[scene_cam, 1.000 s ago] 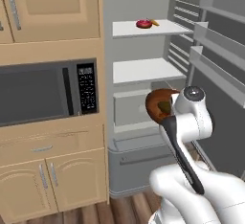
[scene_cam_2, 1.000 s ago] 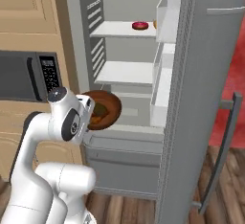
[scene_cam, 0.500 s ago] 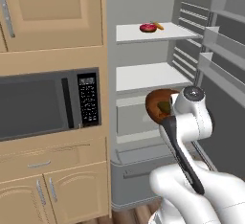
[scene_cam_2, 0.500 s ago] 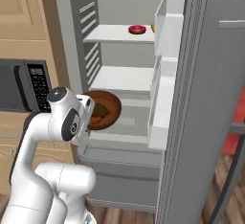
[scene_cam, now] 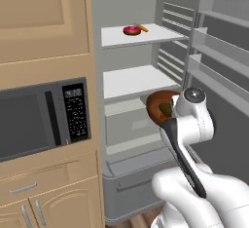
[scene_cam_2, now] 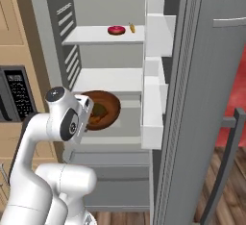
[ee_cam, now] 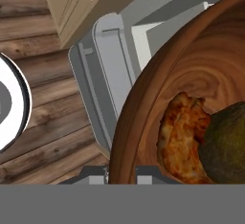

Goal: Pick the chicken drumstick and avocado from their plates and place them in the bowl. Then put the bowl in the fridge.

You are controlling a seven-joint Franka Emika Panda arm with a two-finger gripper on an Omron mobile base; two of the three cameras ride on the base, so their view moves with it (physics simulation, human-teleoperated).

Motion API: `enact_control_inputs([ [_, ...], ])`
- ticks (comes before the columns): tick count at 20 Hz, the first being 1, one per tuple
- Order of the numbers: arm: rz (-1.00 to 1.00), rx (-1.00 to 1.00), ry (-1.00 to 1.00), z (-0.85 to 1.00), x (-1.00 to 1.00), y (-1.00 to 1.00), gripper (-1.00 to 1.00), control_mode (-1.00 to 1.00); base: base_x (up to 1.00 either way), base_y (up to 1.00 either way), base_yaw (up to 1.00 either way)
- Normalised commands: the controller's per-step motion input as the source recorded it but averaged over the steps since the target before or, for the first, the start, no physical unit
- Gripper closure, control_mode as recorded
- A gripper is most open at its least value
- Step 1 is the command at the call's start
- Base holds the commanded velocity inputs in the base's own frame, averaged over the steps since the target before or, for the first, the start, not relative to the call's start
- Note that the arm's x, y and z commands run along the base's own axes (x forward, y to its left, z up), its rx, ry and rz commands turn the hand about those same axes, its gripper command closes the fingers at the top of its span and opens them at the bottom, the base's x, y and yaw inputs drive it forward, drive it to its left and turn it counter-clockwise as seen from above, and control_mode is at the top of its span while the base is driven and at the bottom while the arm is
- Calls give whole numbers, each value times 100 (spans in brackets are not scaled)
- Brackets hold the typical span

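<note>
My gripper (ee_cam: 119,173) is shut on the near rim of the dark reddish-brown wooden bowl (ee_cam: 158,89). It holds the bowl level in front of the open grey fridge (scene_cam: 131,81), at the height of the middle shelf. In the bowl lie the reddish-brown chicken drumstick (ee_cam: 179,141) and, touching it, the dark olive avocado (ee_cam: 225,141). The bowl (scene_cam: 156,106) shows past my white hand with the avocado (scene_cam: 166,108) in it. From the other side the bowl (scene_cam_2: 108,108) hangs before the fridge (scene_cam_2: 110,80) shelf. The plates are out of view.
A pink-frosted doughnut and an orange carrot (scene_cam: 142,28) sit on the fridge's top shelf. Door racks (scene_cam_2: 153,75) jut out on the right. A black microwave (scene_cam: 44,120) sits in tan cabinets (scene_cam: 44,17) at left. Grey drawers (scene_cam: 141,168) lie below the bowl.
The whole picture has shifted and grown: the base has driven closer to the fridge. The bowl stays in the gripper, in the same place relative to the arm.
</note>
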Motion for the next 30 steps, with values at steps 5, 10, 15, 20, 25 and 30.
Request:
enact_control_inputs([
  [5,0,0,0,0,0,0,100,100,27,1,-2],
  [10,0,0,0,0,0,0,100,100,5,1,0],
  [15,0,0,0,0,0,0,100,100,0,0,0],
  [20,0,0,0,0,0,0,100,100,0,0,0],
  [25,0,0,0,0,0,0,100,-100,0,0,0],
  [30,0,0,0,0,0,0,100,-100,0,0,0],
])
